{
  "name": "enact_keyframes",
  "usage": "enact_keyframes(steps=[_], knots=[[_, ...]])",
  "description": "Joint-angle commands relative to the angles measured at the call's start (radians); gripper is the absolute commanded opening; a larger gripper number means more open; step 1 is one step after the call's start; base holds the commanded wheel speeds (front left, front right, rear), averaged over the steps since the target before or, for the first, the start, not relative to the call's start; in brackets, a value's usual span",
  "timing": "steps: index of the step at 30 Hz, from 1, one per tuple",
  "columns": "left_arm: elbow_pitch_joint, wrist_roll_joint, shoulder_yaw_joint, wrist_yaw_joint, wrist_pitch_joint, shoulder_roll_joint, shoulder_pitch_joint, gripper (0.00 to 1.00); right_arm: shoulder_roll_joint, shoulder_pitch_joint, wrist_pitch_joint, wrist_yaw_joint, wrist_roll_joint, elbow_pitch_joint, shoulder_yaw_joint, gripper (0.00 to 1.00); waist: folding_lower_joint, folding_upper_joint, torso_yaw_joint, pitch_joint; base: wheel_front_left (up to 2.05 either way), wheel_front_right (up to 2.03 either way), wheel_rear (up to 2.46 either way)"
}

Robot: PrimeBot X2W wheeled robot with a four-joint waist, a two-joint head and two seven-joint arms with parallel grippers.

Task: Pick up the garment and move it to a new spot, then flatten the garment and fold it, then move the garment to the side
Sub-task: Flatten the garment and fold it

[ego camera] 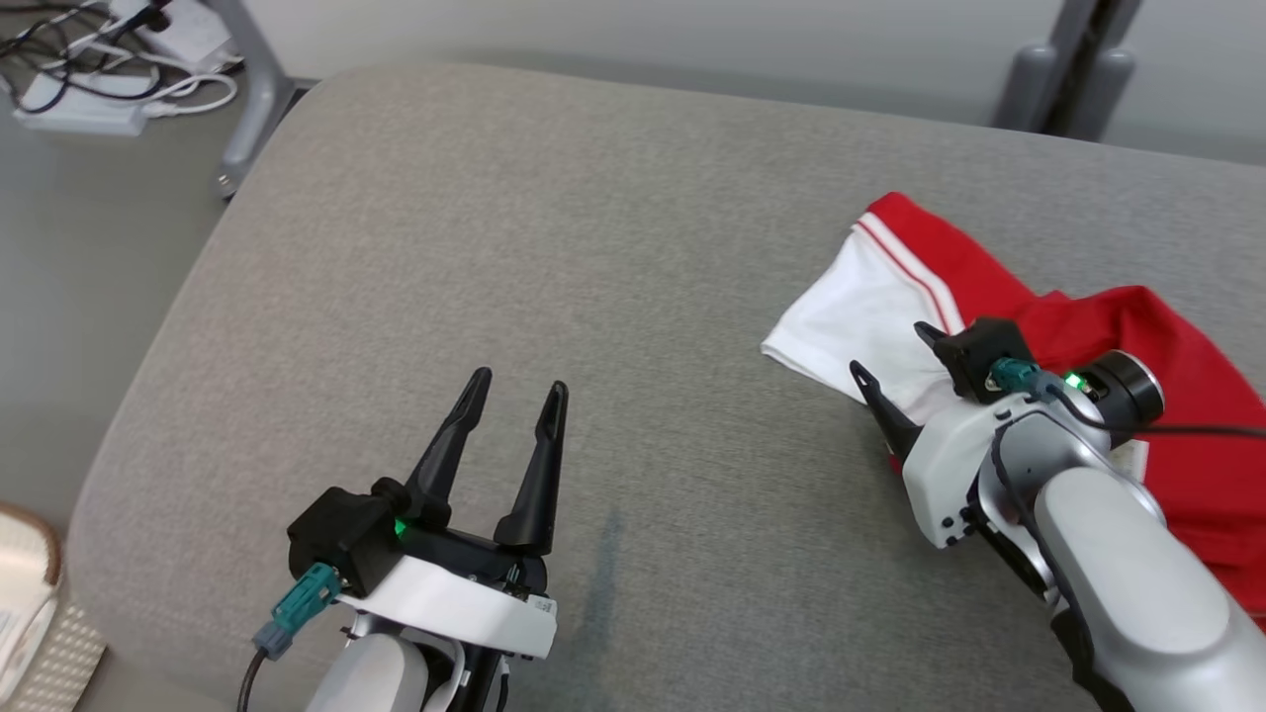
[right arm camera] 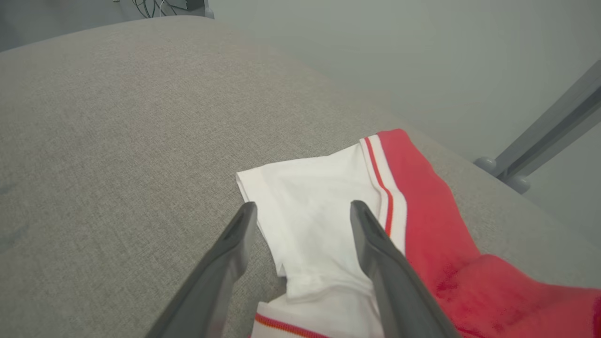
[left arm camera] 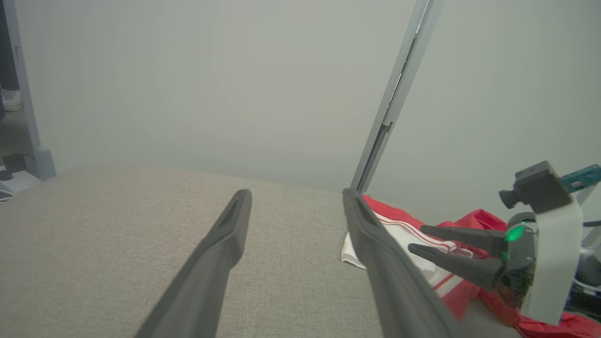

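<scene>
Garment (ego camera: 1088, 326): red with a white panel and thin red-and-white stripes where the 2 colours meet. It lies crumpled on the right side of the grey fabric-covered tabletop (ego camera: 613, 247), white panel spread toward the middle, red part bunched toward the right edge

Right pincer (ego camera: 890, 348): fingers spread wide, nothing between them. It sits low over the white panel, tips pointing toward the tabletop's middle. In the right wrist view the 2 fingers straddle the panel's near edge, 1 over bare grey fabric, 1 over white cloth beside the stripes. Cannot tell whether the tips touch the cloth

Left pincer (ego camera: 520, 382): also wide, empty. It hangs above bare tabletop at the lower left, well apart from the garment, fingers pointing away from the robot. In the left wrist view the garment and the right pincer show past its right finger

Surroundings: a faint dark smudge (ego camera: 601, 574) on the fabric just right of the left pincer. Cables (ego camera: 89, 94) on the floor at upper left, beside a grey frame leg (ego camera: 252, 94). A woven basket (ego camera: 35, 603) at the lower left corner
</scene>
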Motion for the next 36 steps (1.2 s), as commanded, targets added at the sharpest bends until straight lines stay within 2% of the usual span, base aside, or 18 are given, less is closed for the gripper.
enact_keyframes(steps=[1,7,16,17,18,19,28,33,36], knots=[[-0.005,-0.008,-0.006,0.008,-0.004,0.003,-0.017,1.0,-0.009,-0.027,0.009,-0.001,0.01,0.031,0.013,1.0,0.0,0.0,0.041,0.029,0.0,0.0,0.0],[-0.017,-0.044,-0.047,0.025,-0.004,0.003,-0.035,1.0,-0.042,-0.135,0.055,-0.001,0.059,0.19,0.087,1.0,0.0,0.0,0.101,0.064,0.0,0.0,0.0],[-0.021,-0.059,-0.071,0.037,-0.004,0.002,-0.046,1.0,-0.064,-0.196,0.085,-0.001,0.123,0.344,0.164,1.0,0.0,0.0,0.128,0.079,0.0,0.0,0.0],[-0.021,-0.061,-0.073,0.038,-0.004,0.002,-0.047,1.0,-0.064,-0.199,0.088,-0.001,0.134,0.359,0.172,0.84,0.0,0.0,0.129,0.08,0.0,0.0,0.0],[-0.022,-0.062,-0.073,0.039,-0.004,0.002,-0.048,1.0,-0.066,-0.204,0.085,-0.001,0.14,0.371,0.18,0.14,0.0,0.0,0.129,0.081,0.0,0.0,0.0],[-0.021,-0.062,-0.074,0.041,-0.004,0.002,-0.048,1.0,-0.067,-0.209,0.077,-0.001,0.144,0.381,0.189,0.0,0.0,0.0,0.129,0.081,0.0,0.0,0.0],[-0.006,-0.042,-0.067,0.033,-0.004,0.002,-0.047,1.0,0.002,-0.286,-0.07,-0.001,0.268,0.289,0.284,0.0,0.0,0.0,0.09,0.053,0.0,0.0,0.0],[-0.005,-0.036,-0.068,0.033,-0.004,0.002,-0.045,1.0,0.046,-0.328,-0.095,-0.001,0.424,0.148,0.352,0.0,0.0,0.0,0.059,0.029,0.0,0.0,0.0],[-0.004,-0.032,-0.073,0.032,-0.004,0.003,-0.039,1.0,0.038,-0.362,-0.088,-0.001,0.52,0.067,0.353,0.0,0.0,0.0,0.047,0.02,0.0,0.0,0.0]])
